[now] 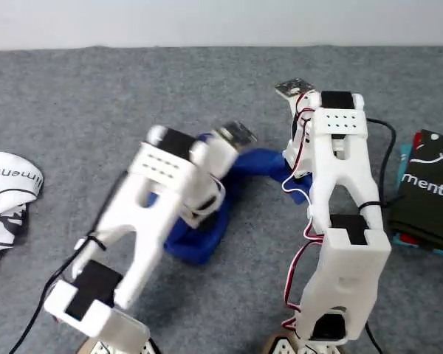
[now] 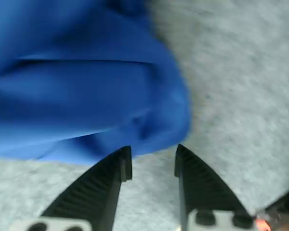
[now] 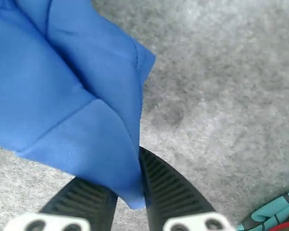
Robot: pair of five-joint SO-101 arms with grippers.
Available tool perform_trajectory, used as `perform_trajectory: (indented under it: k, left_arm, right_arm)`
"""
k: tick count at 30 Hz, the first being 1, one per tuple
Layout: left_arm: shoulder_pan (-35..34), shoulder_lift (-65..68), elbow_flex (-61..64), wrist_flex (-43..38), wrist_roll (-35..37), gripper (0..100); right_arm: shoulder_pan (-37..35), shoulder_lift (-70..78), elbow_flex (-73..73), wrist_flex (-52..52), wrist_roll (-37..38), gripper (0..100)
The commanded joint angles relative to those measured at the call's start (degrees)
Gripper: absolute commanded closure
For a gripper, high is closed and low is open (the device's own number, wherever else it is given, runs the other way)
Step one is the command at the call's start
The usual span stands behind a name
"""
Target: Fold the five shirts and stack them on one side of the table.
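Lying mid-frame, the blue shirt has one corner pinched in the right gripper. The left gripper hangs beside its edge, slightly parted and holding nothing. White shirt at left edge, folded stack at right edge.

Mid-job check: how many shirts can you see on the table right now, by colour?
blue shirt: 1
white shirt: 1
black shirt: 1
teal shirt, an edge under the black one: 1
red shirt, a sliver under the black one: 1
Total: 5
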Motion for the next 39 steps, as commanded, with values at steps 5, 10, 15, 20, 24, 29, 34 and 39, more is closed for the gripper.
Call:
perform_trajectory:
  k: [5,10,15,20,24,29,34,39]
  left_arm:
    - [3.3,-2.7,9.6,-7.4,0.5,77]
    - [3.3,-2.6,16.1,-14.9,0.5,76]
    - [3.3,-2.6,22.3,-23.0,0.5,76]
    - [3.3,4.7,23.3,-27.5,3.6,77]
    - [2.5,11.4,16.2,-23.5,4.5,89]
    - [-1.0,9.3,7.3,-16.9,4.4,99]
    - [-6.0,-2.8,3.0,-12.7,2.6,99]
    - [-12.6,-16.9,2.6,-12.3,0.8,99]
  right_arm:
    - [1.3,-0.6,-2.6,0.8,0.3,98.9]
    - [1.1,-0.6,-2.5,0.5,0.3,98.9]
    - [1.0,-0.6,-2.5,0.5,0.3,98.9]
    - [1.0,-0.6,-2.5,0.8,0.3,98.9]
    - [1.3,-1.2,-2.6,1.1,0.3,98.9]
    - [1.3,-2.4,-6.1,6.1,0.4,98.9]
    - [3.3,-4.0,-12.4,9.5,0.6,98.9]
    - [5.8,-7.4,-15.8,9.5,1.3,98.9]
